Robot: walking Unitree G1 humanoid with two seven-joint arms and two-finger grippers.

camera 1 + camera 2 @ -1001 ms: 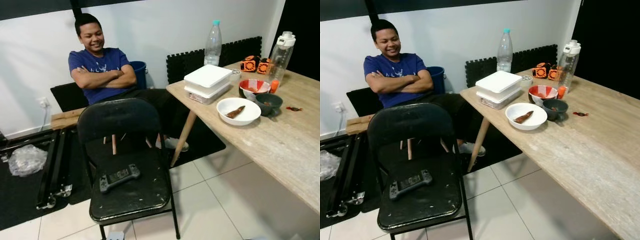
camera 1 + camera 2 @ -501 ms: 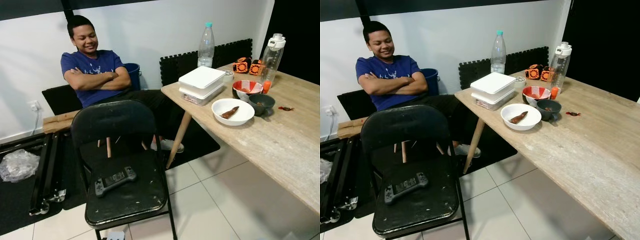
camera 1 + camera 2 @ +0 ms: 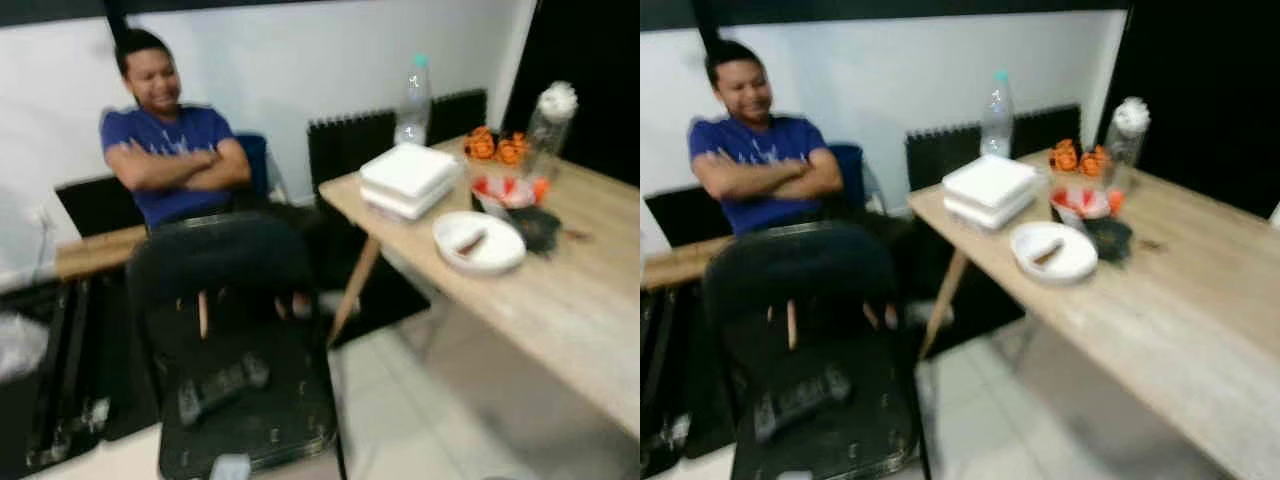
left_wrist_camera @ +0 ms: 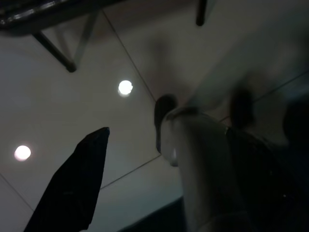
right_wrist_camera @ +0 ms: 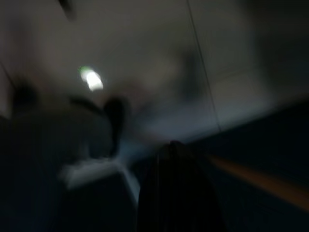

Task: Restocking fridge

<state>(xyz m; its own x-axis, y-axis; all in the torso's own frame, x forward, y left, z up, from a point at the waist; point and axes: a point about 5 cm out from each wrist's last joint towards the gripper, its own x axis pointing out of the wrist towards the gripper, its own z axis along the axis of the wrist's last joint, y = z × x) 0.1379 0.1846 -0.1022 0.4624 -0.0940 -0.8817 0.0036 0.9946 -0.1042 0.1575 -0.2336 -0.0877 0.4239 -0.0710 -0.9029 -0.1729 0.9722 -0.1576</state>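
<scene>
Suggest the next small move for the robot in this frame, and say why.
Probably keep turning and walking to find the fridge, since what lies ahead is a black folding chair with a game controller on its seat, a seated person and a wooden table with a white bowl and stacked white containers. The head views are blurred, so it seems mid-motion with both arms idle.

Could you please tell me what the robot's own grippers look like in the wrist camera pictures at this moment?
Little can be made out, since both wrist views are dark and the right one is blurred. The left gripper shows one long, matte black finger that tapers to a slanted tip, seen against pale floor tiles. The right gripper appears as a dark, rounded black shape. No cables or markings are discernible.
</scene>
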